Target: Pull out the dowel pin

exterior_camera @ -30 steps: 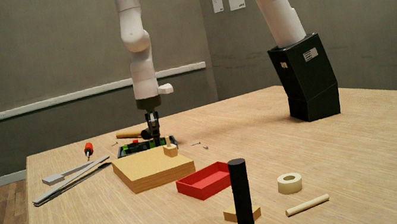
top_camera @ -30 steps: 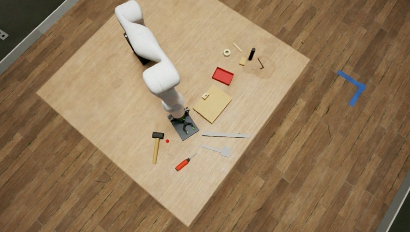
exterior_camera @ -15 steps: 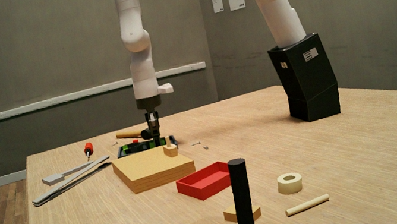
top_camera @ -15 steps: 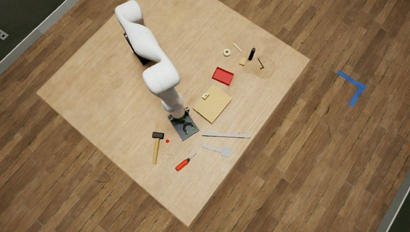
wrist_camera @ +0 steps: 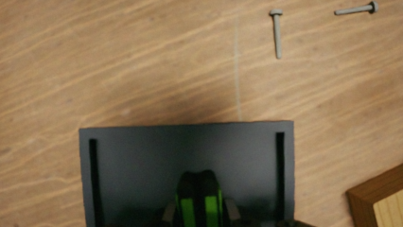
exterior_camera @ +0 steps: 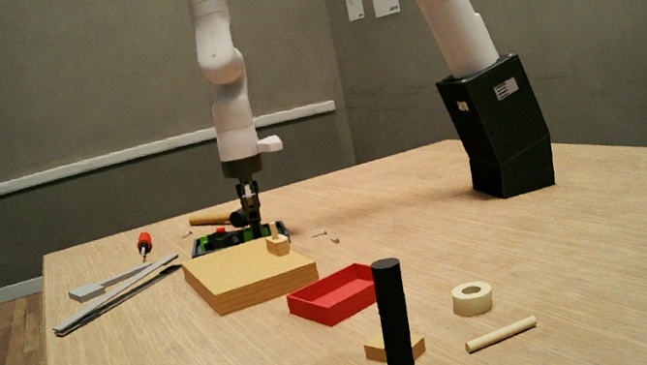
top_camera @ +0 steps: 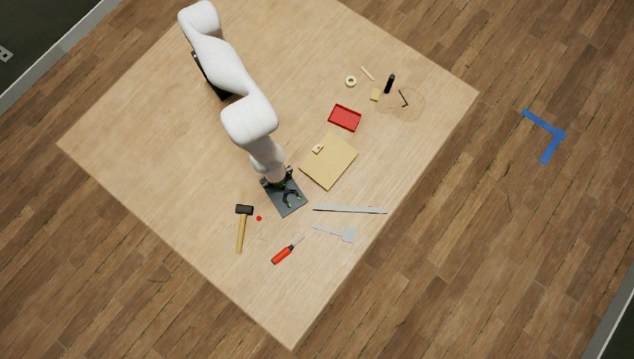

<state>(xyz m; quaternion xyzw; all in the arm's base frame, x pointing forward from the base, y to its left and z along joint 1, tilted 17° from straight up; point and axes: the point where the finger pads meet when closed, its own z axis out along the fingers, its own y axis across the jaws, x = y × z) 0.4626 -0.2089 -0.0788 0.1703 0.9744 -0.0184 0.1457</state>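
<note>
- The gripper (top_camera: 282,185) points straight down over the dark grey tray (wrist_camera: 132,156) and is closed on the handles of the spring clamp (wrist_camera: 199,199), which are squeezed together.
- The tray lies just beside the bench board (top_camera: 331,164).
- The small wooden block (exterior_camera: 278,245) stands on the middle of one edge of the bench board, with its dowel pin (exterior_camera: 272,229) upright in the hole.
- Two screws (wrist_camera: 277,33) lie on the table near the tray.

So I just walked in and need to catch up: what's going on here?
The arm's gripper is down on the grey tray, shut on the green-and-black spring clamp, with its handles squeezed together. The small block sits unclamped on the bench board, and its pin is still in the hole.
</note>
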